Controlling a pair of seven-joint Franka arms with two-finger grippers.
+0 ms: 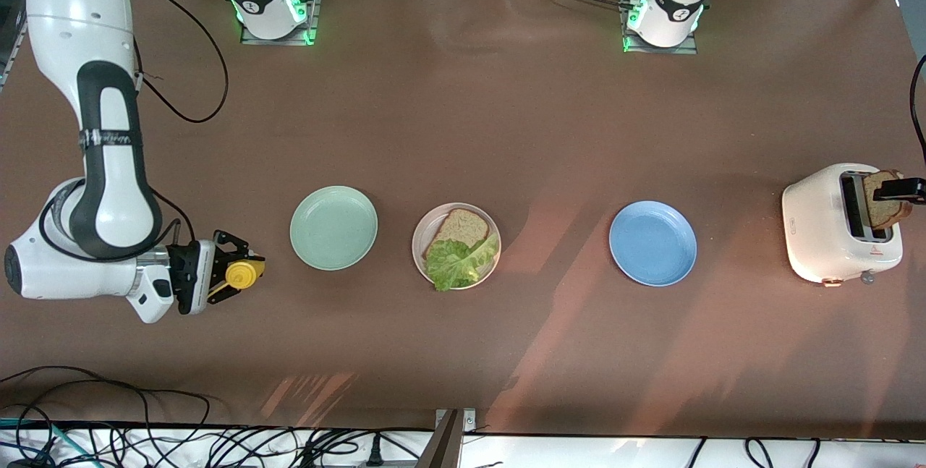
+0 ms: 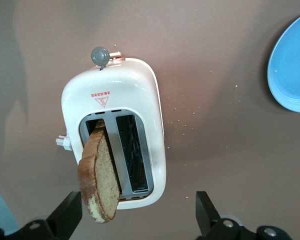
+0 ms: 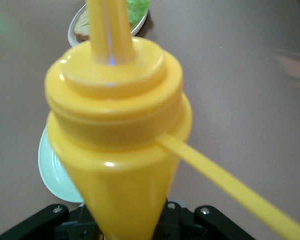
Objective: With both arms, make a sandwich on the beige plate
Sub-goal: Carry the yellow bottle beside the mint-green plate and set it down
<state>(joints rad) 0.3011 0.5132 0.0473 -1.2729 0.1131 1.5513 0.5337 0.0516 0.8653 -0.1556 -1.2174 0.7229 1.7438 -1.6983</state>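
Note:
The beige plate [image 1: 419, 247] sits mid-table with one brown bread slice [image 1: 457, 226] and a green lettuce leaf [image 1: 459, 262] lying on it. A second bread slice [image 1: 884, 200] leans out of the white toaster's [image 1: 825, 229] slot. My left gripper [image 1: 898, 192] hangs over the toaster. In the left wrist view it [image 2: 138, 202] is open wide, with that slice [image 2: 100, 175] close to one finger [image 2: 67, 212]. My right gripper [image 1: 228, 275], beside the mint plate at the right arm's end, is shut on a yellow squeeze bottle [image 1: 242, 275], which fills the right wrist view [image 3: 120, 125].
A mint-green plate [image 1: 333, 228] lies between the right gripper and the beige plate. A blue plate [image 1: 652, 242] lies between the beige plate and the toaster. Crumbs lie around the toaster [image 2: 115, 115]. Cables run along the table's edge nearest the front camera.

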